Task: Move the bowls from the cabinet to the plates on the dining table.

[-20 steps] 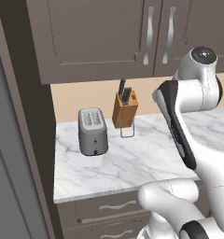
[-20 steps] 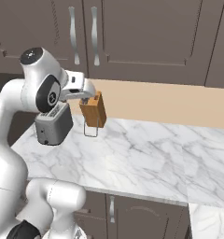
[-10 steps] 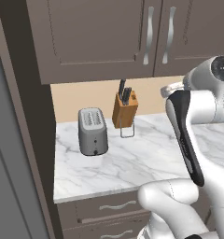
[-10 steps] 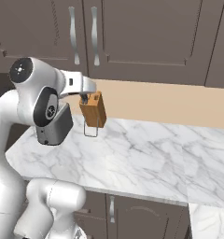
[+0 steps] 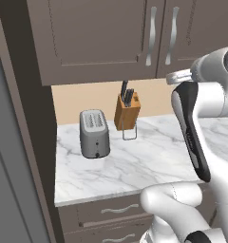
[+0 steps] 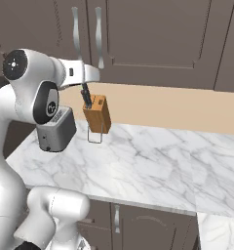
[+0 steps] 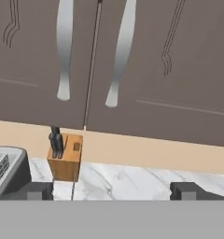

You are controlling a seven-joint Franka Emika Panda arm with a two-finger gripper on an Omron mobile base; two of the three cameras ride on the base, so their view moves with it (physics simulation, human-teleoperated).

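The cabinet (image 5: 101, 38) (image 6: 153, 34) (image 7: 179, 70) hangs above the counter with both doors closed. Its two long curved silver handles (image 7: 63, 46) (image 5: 151, 35) (image 6: 98, 34) flank the seam between the doors. My gripper (image 7: 114, 191) is open and empty, its two dark fingertips (image 7: 37, 190) spread wide, facing the doors a little below the handles' lower ends. In the right base view my hand (image 6: 87, 74) is up in front of the handles. The bowls, the plates and the dining table are out of view.
A grey toaster (image 5: 94, 134) (image 6: 58, 129) and a wooden knife block (image 5: 127, 111) (image 6: 97, 113) (image 7: 65, 156) stand on the small marble counter (image 5: 135, 166) (image 6: 153, 161) under the cabinet. Drawers (image 5: 111, 211) sit below. A tall dark panel (image 5: 11, 142) walls off the left.
My arm has swung and the hand has risen from knife-block level up towards the cabinet handles. The gripper stays open; nothing on the counter has moved.
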